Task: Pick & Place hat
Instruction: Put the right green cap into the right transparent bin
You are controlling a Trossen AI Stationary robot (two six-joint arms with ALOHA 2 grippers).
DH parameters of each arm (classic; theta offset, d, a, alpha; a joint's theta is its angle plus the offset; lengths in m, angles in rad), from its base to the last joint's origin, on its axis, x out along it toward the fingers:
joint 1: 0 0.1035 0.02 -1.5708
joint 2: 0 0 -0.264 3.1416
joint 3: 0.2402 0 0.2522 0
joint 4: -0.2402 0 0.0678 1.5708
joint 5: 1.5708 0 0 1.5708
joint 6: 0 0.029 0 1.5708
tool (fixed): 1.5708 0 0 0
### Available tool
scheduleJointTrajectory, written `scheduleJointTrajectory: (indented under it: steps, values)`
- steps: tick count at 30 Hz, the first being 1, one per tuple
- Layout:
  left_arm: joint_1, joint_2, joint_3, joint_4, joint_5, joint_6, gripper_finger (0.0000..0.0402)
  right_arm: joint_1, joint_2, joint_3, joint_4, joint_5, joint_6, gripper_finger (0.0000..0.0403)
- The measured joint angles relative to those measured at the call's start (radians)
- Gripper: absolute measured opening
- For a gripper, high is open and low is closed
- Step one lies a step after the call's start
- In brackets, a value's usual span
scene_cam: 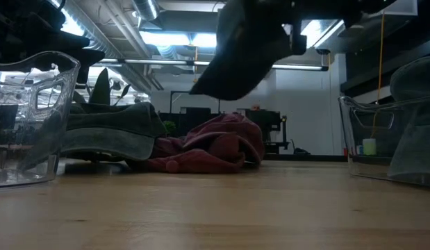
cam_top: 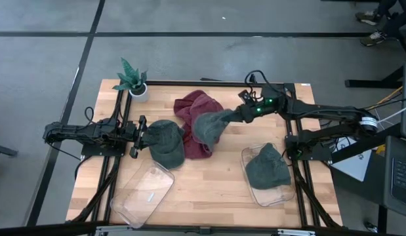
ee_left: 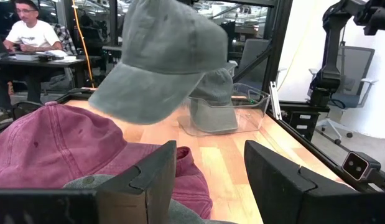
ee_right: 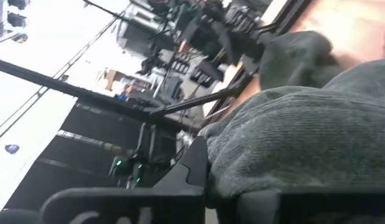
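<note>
Grey hat (cam_top: 209, 126) held above the bench by the right pincer (cam_top: 241, 113).

The hat is pinched at one edge by the right pincer and is hung clear of the bench (cam_top: 209, 180), over the red hat (cam_top: 196, 108) heaped at the middle; in the low view its brim (scene_cam: 232, 62) is seen well above the red hat (scene_cam: 215, 146). A second grey hat (cam_top: 166, 141) is laid just beside the red one, and the left pincer (cam_top: 138, 136) is held level well above it with fingers (ee_left: 148, 180) part open. A third grey hat (cam_top: 268, 167) is seated in the right bin (cam_top: 281, 195). The left bin (cam_top: 142, 193) is placed near the front edge. A potted plant (cam_top: 134, 78) is stood at the back corner.
</note>
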Motion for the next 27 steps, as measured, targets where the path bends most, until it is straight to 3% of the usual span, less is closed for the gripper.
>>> scheduleJointTrajectory:
  steps: [9,19,23,27]
  values:
    - [0.000,0.000,0.000,0.000,0.000,0.000,0.0185,0.078,-0.062,0.000,-0.019,-0.186,0.002,0.0005]
    - [0.000,0.000,0.000,0.000,0.000,0.000,0.0185,0.260,-0.083,0.000,-0.118,-0.291,-0.047,0.0005]
    - [0.000,0.000,0.000,0.000,0.000,0.000,0.0185,0.325,-0.100,0.009,-0.238,-0.328,-0.090,0.0005]
    - [0.000,0.000,0.000,0.000,0.000,0.000,0.0185,0.372,-0.117,0.091,-0.474,-0.315,-0.192,0.0005]
